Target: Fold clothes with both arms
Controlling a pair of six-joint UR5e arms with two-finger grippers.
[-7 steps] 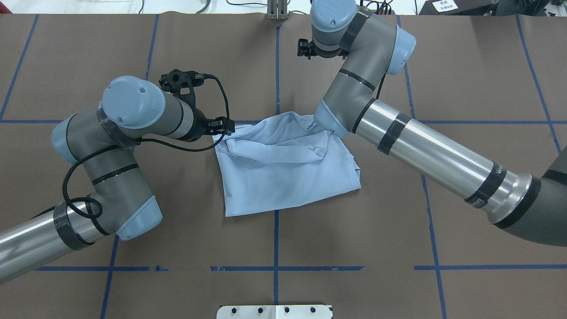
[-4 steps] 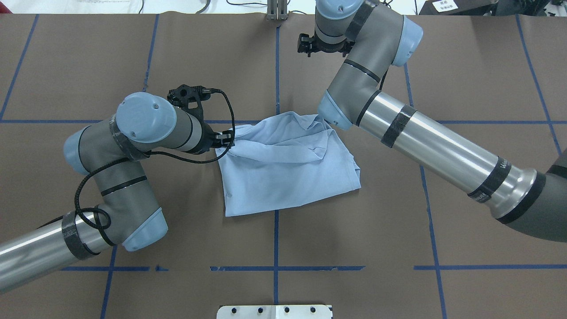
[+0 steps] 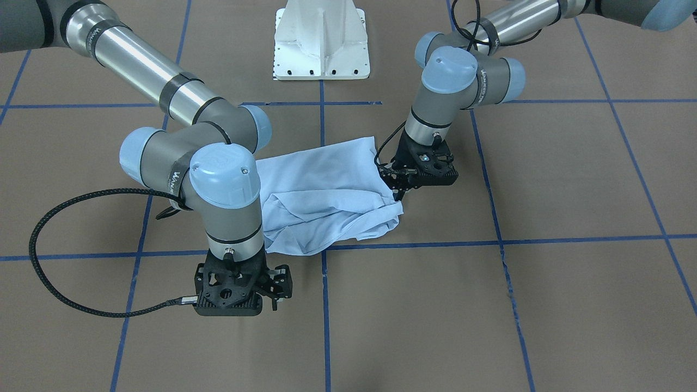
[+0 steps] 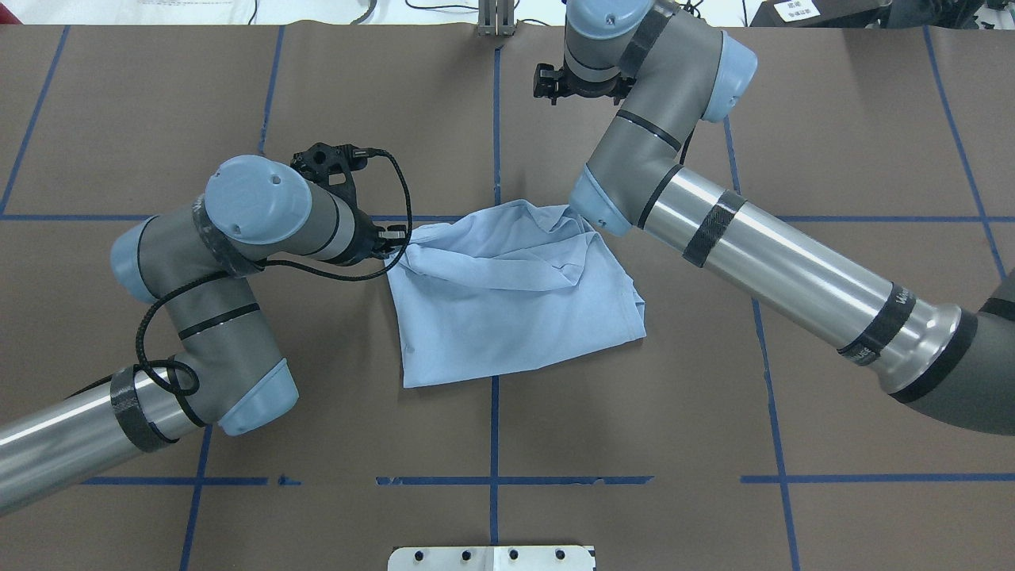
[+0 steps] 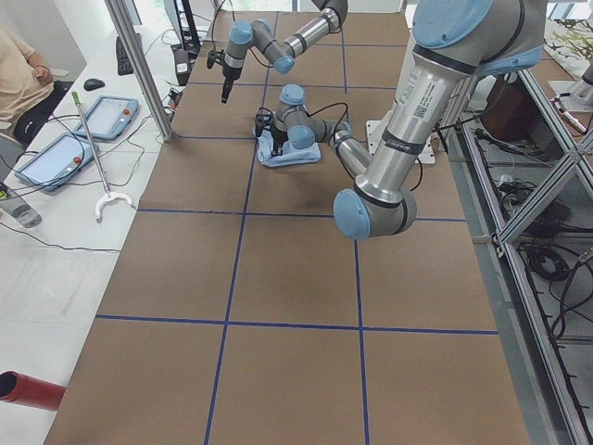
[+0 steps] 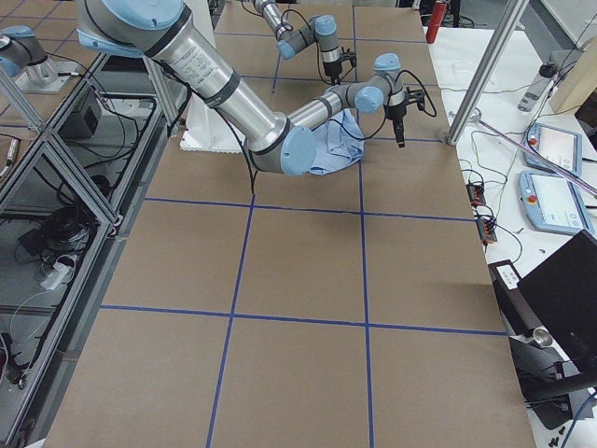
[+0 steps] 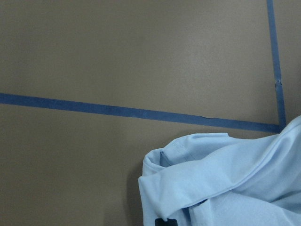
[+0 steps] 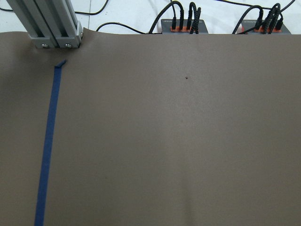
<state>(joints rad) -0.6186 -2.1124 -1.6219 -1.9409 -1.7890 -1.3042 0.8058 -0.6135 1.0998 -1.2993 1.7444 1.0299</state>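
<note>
shirt [image 4: 515, 309] rumpled, part-folded, frame centre on desk [image 4: 714, 436] | left tool [image 4: 395, 236] at shirt's upper-left corner, grip cannot tell | right tool [image 4: 549, 84] top centre, well apart, spread or pressed cannot tell | risk: one-sided pull likely drags shirt, skews fold

The pale blue short-sleeved T-shirt [image 4: 515, 317] is soft matt cloth, creased. The brown table covering [image 4: 888, 523] looks like matt paper, crossed by dull blue tape lines [image 4: 493, 444]. The silver arm tubes [image 4: 785, 277] are glossy polished metal; their light blue joint caps [image 4: 258, 198] are smooth plastic; the black cable [image 3: 31, 245] is braided.
</note>
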